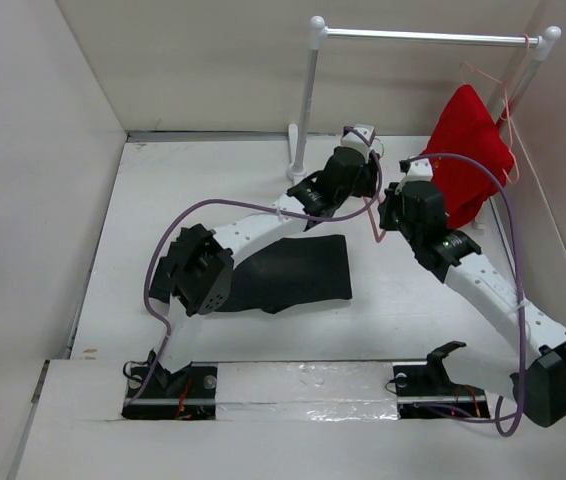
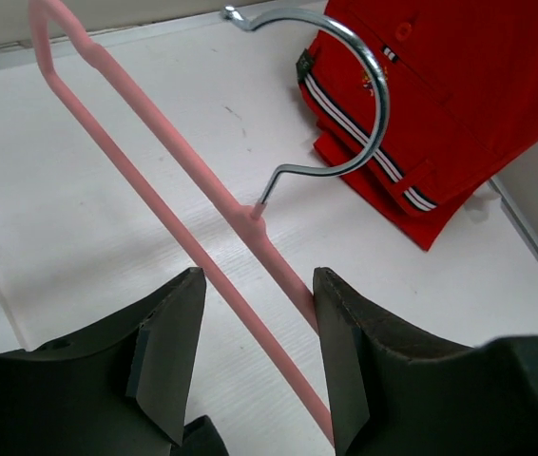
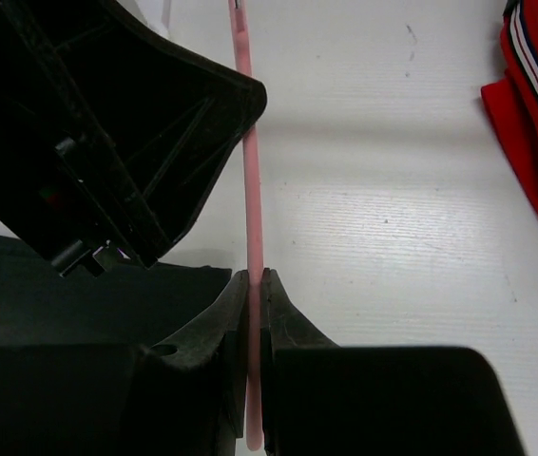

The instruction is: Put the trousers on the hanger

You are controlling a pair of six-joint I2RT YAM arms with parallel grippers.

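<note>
Right gripper (image 3: 253, 282) clamping the pink hanger (image 3: 250, 190); left gripper (image 2: 258, 285) spread around it.
Left fingers are straddling the hanger's bars just below the metal hook (image 2: 379, 95), apparently not squeezing, though contact is unclear. Trousers (image 1: 293, 270) are lying flat on the table (image 1: 163, 200) under the left arm, off the hanger. Red garment (image 1: 468, 150) is hanging from the rail (image 1: 423, 37).
</note>
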